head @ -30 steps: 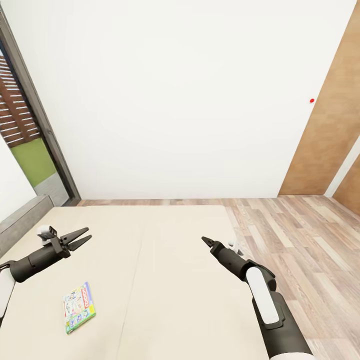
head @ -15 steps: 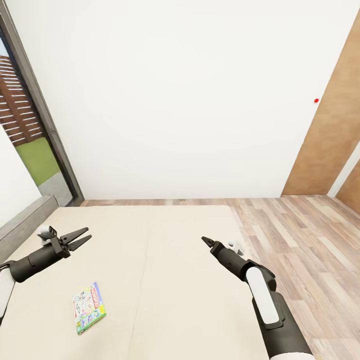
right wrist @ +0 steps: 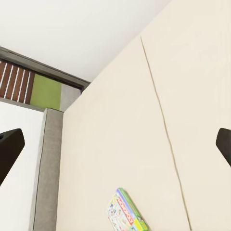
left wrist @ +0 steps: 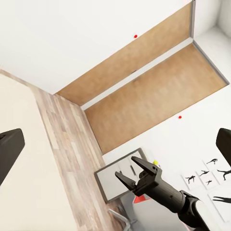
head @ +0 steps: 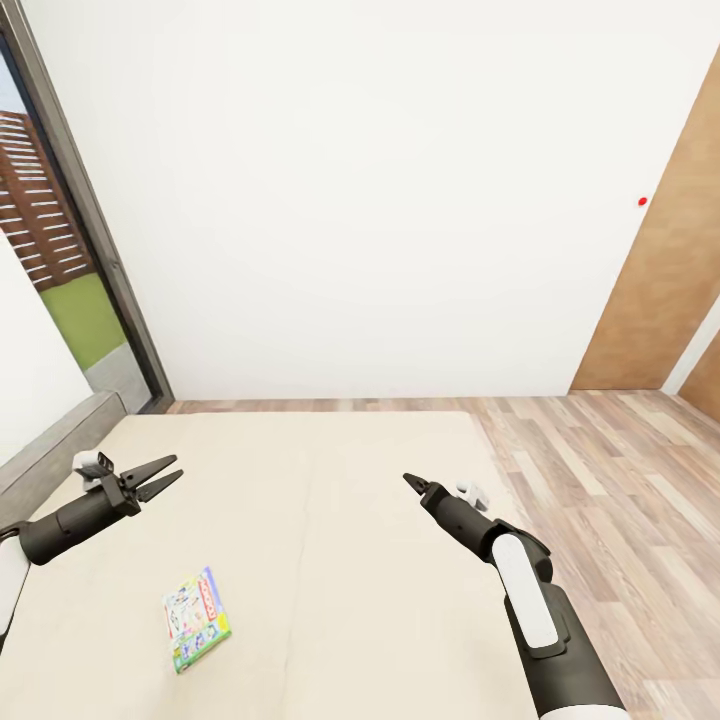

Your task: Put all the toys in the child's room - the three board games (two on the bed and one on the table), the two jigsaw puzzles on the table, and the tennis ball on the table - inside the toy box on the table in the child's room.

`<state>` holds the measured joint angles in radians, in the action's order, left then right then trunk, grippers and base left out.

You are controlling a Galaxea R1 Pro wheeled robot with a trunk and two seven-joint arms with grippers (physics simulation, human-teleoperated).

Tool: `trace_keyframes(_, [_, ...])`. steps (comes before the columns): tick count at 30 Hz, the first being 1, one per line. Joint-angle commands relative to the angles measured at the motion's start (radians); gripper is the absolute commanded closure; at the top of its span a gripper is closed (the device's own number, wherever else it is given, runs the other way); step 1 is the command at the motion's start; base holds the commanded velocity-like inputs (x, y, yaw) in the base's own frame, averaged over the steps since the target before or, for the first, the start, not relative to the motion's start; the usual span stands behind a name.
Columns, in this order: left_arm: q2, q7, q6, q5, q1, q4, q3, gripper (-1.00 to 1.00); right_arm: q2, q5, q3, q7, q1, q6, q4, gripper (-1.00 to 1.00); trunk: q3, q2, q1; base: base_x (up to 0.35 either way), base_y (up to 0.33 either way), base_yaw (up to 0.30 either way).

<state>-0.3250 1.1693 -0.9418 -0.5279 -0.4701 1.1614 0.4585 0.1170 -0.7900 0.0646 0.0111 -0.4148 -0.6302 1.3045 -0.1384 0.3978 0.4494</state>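
Observation:
One board game (head: 197, 632), a flat colourful box with green edges, lies on the cream bed (head: 330, 560) near its front left. It is also in the right wrist view, the board game (right wrist: 126, 212) lying beyond the spread fingers (right wrist: 9, 149). My left gripper (head: 178, 467) hovers open above the bed, a little beyond and to the left of the box. My right gripper (head: 408, 480) hangs over the bed's right half; the left wrist view shows this gripper (left wrist: 125, 167) open and empty. Behind it stand the table (left wrist: 111, 179) and a small yellow-green speck (left wrist: 155, 162), perhaps the tennis ball.
A grey padded headboard (head: 50, 440) runs along the bed's left side. A glass door with a dark frame (head: 85, 230) is at the left and a white wall lies ahead. Wood-plank floor (head: 600, 470) and a brown door (head: 660, 280) are at the right.
The whole picture has shifted to the right, so the camera has moved left. Both arms keep their places in the view, and both grippers stay open.

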Motion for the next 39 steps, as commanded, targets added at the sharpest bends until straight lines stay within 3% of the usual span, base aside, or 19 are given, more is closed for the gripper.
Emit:
trace_keyframes(1, [0.000,0.001,-0.006,-0.003,-0.001,0.000,0.000,-1.00,0.001,-0.005,0.003,0.001,-0.001,-0.006,0.001,-1.00,-0.002,0.002,0.001,0.016,0.039,0.000])
trace_keyframes(9, [0.000,0.001,-0.006,-0.003,-0.001,0.000,0.024,-1.00,0.001,-0.005,0.003,0.001,-0.001,-0.006,0.001,-1.00,-0.002,0.002,0.001,0.003,0.071,0.000])
trace_keyframes(39, [-0.001,0.001,-0.006,-0.001,-0.001,-0.019,0.035,-1.00,0.001,-0.003,0.003,0.002,-0.001,-0.005,0.001,-1.00,-0.002,0.002,0.001,0.000,0.134,0.000])
